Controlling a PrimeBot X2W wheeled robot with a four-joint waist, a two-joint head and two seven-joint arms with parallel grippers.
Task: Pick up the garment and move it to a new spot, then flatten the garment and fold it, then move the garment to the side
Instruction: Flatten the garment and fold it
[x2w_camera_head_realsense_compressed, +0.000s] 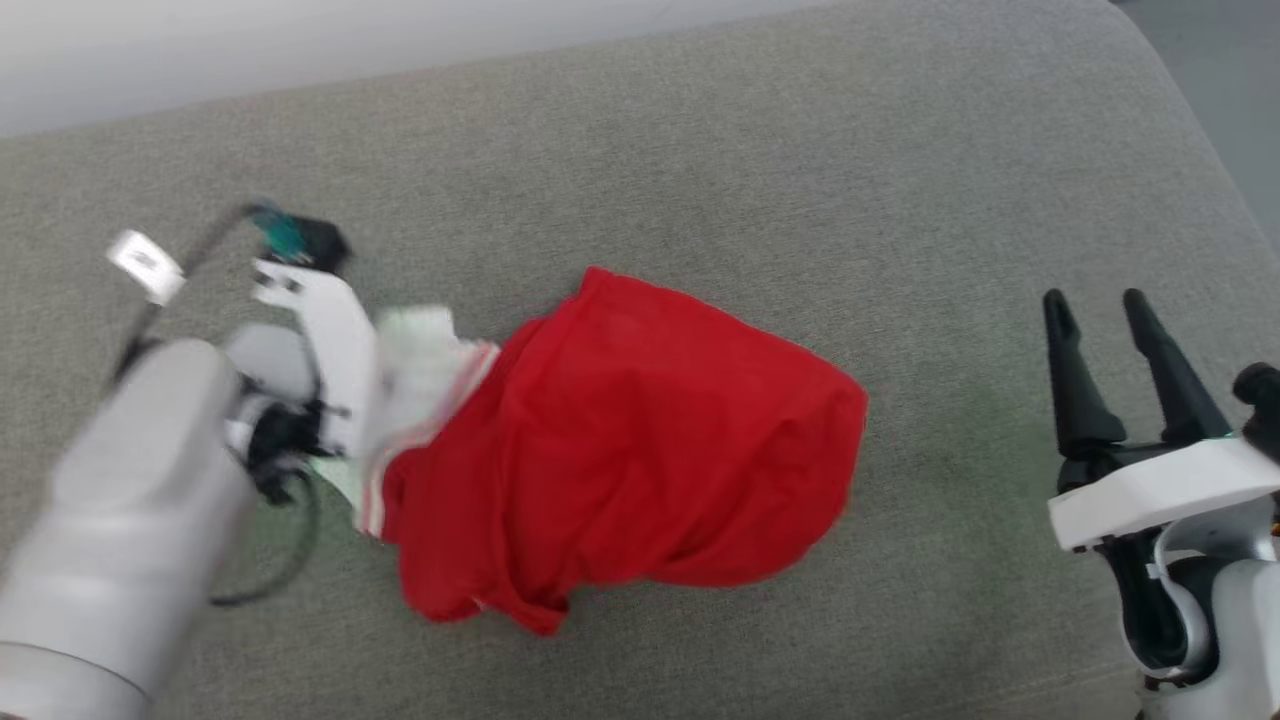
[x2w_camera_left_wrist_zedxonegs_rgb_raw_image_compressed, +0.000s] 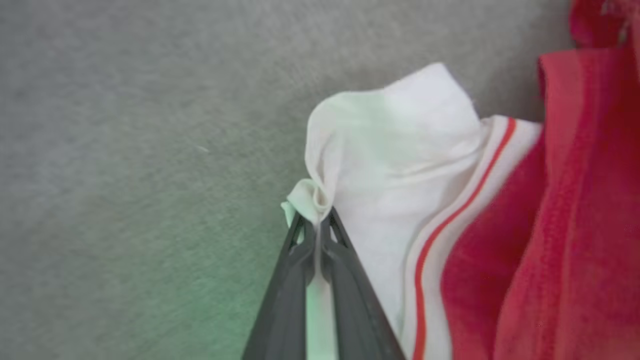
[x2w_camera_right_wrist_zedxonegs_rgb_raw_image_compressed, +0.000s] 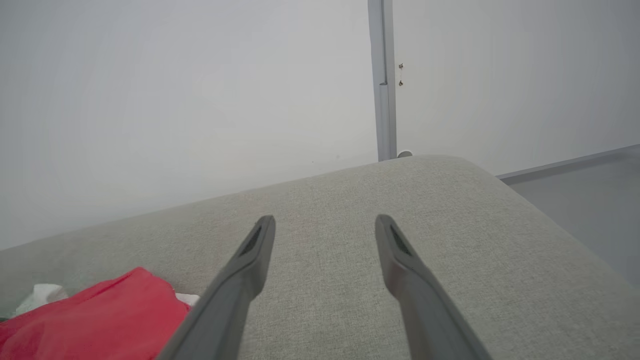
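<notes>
One bright red, white-sleeved thin T-shirt (x2w_camera_head_realsense_compressed: 620, 450) lies bunched mid grey woven cushion (x2w_camera_head_realsense_compressed: 700, 150), long axis seemingly left-right, sleeve (x2w_camera_left_wrist_zedxonegs_rgb_raw_image_compressed: 395, 150) pointing left; left pincer (x2w_camera_left_wrist_zedxonegs_rgb_raw_image_compressed: 316, 220) clamps that sleeve, right pincer (x2w_camera_head_realsense_compressed: 1098, 305) stands apart.

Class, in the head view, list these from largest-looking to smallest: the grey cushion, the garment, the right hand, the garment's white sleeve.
1. grey cushion
2. garment
3. right hand, though it is likely nearer the camera, which enlarges it
4. white sleeve, blurred and bunched, so its edge is unsure
</notes>
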